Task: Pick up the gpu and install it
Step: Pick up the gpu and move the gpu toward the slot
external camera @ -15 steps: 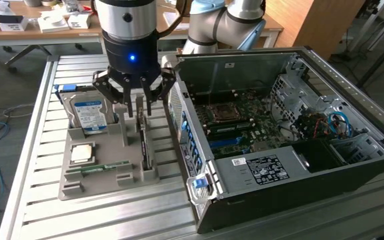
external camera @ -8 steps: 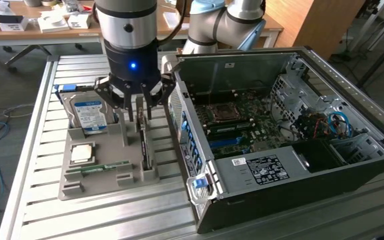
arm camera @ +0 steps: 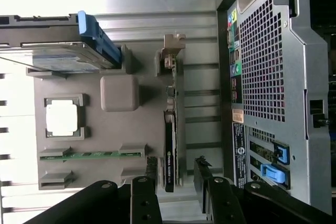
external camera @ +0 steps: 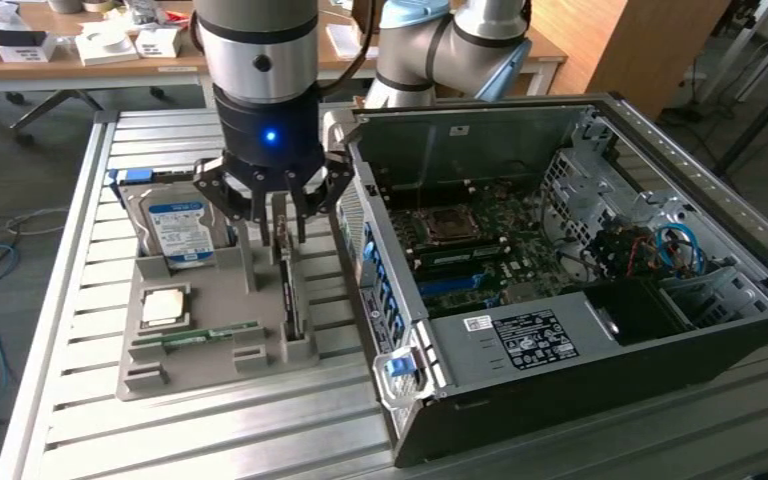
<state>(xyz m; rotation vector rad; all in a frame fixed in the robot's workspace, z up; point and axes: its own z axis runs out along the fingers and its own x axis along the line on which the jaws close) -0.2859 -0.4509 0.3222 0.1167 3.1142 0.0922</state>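
The gpu (external camera: 291,295) stands on edge in a slot of the grey holder tray (external camera: 184,375), a thin dark card with a pale metal strip along one side. In the wrist view the gpu (arm camera: 169,145) is seen edge-on from above. My gripper (external camera: 281,222) hangs right over the card, open, with its fingertips close to the card's top edge. The wrist view shows the gripper (arm camera: 176,174) with one dark finger on each side of the card and a gap to each. Nothing is held.
The open computer case (external camera: 558,290) lies just to the exterior view's right of the tray, motherboard exposed. The tray also holds a hard drive (external camera: 177,232), a processor (external camera: 164,305) and a green memory stick (external camera: 197,335). All rest on a slatted metal table (external camera: 77,430).
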